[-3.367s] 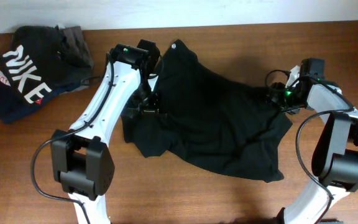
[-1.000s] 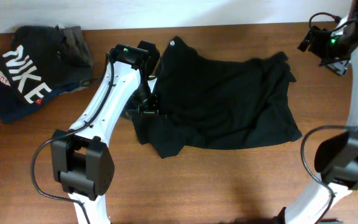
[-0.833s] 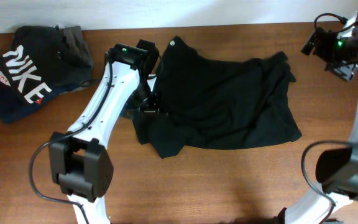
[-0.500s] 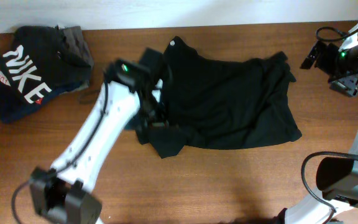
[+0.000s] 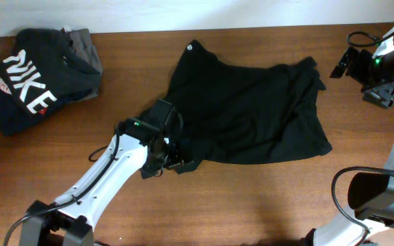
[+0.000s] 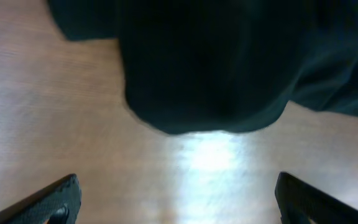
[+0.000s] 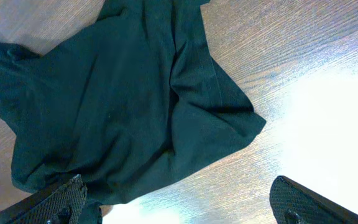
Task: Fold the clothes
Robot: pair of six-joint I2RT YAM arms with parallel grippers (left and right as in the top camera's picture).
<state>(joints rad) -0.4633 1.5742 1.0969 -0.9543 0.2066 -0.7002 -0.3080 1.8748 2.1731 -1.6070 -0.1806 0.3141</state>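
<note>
The clothes, a black T-shirt (image 5: 245,113), lie spread and rumpled on the wooden table, with a small white round mark (image 5: 191,48) at the far left tip. My left gripper (image 5: 166,164) is low at the shirt's near-left corner. In the left wrist view it (image 6: 179,205) stands open over bare wood, just short of a rounded black fold (image 6: 210,62). My right gripper (image 5: 362,78) hangs high past the shirt's right edge. In the right wrist view it (image 7: 182,202) is open and empty above the shirt (image 7: 123,106).
A dark garment with white NIKE lettering (image 5: 26,82) lies bunched at the back left, with a grey garment (image 5: 84,44) behind it. The table's back edge (image 5: 252,27) meets a white wall. Bare wood (image 5: 252,205) runs along the front.
The right arm pulled the shirt's right side out and rose to the far right. The left arm swung from the shirt's left edge toward the front, to its near-left corner.
</note>
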